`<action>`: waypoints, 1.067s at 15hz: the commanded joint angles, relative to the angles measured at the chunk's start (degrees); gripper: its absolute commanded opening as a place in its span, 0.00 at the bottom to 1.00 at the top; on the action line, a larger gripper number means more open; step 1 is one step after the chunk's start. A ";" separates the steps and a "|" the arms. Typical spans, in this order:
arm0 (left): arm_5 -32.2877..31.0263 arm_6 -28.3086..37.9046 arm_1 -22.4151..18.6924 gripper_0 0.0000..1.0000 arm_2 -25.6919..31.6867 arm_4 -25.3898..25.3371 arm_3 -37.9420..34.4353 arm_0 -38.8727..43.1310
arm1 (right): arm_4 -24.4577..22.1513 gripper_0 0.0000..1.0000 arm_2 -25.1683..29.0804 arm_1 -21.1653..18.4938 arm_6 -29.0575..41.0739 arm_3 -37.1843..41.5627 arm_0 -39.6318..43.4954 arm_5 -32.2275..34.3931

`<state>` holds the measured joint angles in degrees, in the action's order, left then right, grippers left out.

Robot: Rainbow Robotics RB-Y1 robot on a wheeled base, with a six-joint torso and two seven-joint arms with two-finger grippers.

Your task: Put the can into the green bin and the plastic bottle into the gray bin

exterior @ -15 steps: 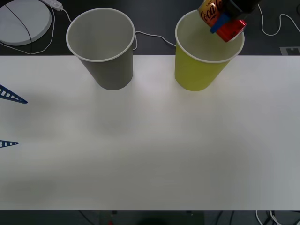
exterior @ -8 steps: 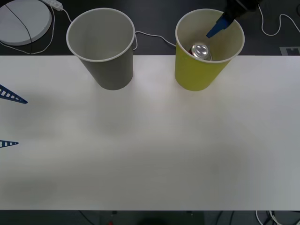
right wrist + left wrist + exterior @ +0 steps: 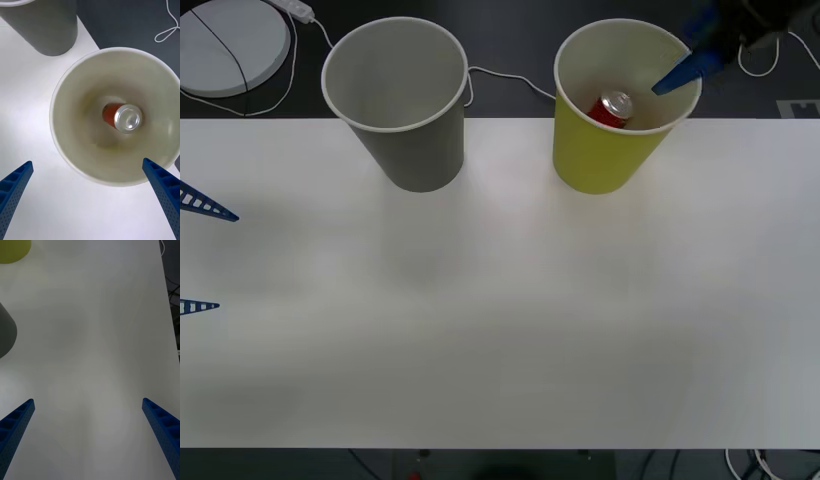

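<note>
A: The can (image 3: 123,117) lies inside the green bin (image 3: 590,150). The right hand (image 3: 90,200), fingers spread wide and empty, should lift straight clear of the rim.

B: A second ago it gripped the can above the bin (left hand (image 3: 88,438) waits open over the surface (image 3: 500,330)).
</note>
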<state>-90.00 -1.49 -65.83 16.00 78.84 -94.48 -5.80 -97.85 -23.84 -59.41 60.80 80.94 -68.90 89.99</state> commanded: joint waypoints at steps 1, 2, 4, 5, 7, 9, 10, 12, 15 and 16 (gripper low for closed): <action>0.00 0.00 0.00 1.00 0.00 0.00 0.00 0.00 | 3.37 1.00 5.91 -2.99 -3.76 5.99 7.02 0.01; 0.00 0.00 0.00 1.00 0.00 0.00 0.00 0.00 | 6.00 1.00 8.64 -4.22 -7.53 6.69 10.10 0.01; 0.00 0.00 0.00 1.00 0.00 0.00 0.00 0.00 | 11.01 1.00 12.42 -5.98 -13.95 6.69 15.20 0.01; 0.00 0.00 0.00 1.00 0.00 0.00 0.00 0.00 | 12.77 1.00 14.09 -6.59 -17.11 6.69 17.57 0.01; 0.00 0.00 0.00 1.00 0.00 0.00 0.00 0.00 | 15.06 1.00 18.04 -7.47 -23.97 7.04 22.58 0.01; 0.00 0.00 0.00 1.00 0.00 0.00 0.00 0.00 | 15.85 1.00 21.30 -7.56 -30.03 7.66 27.06 0.01; 0.00 0.00 0.00 1.00 0.00 0.00 0.00 0.00 | 16.20 1.00 22.97 -7.56 -33.55 7.83 29.43 0.01; 0.00 0.00 0.00 1.00 0.00 0.00 0.00 0.00 | 17.61 1.00 25.34 -7.47 -39.44 7.83 33.83 0.01; 0.00 0.00 0.00 1.00 0.00 0.00 0.00 0.00 | 20.07 1.00 29.38 -7.38 -47.61 7.92 40.68 0.01; 0.00 0.00 0.00 1.00 0.00 0.00 0.00 0.00 | 20.86 1.00 30.70 -7.29 -50.25 7.92 42.88 0.01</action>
<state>-90.00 -1.49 -65.83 16.00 78.84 -94.48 -5.80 -77.58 5.95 -66.79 12.44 88.86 -27.53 90.00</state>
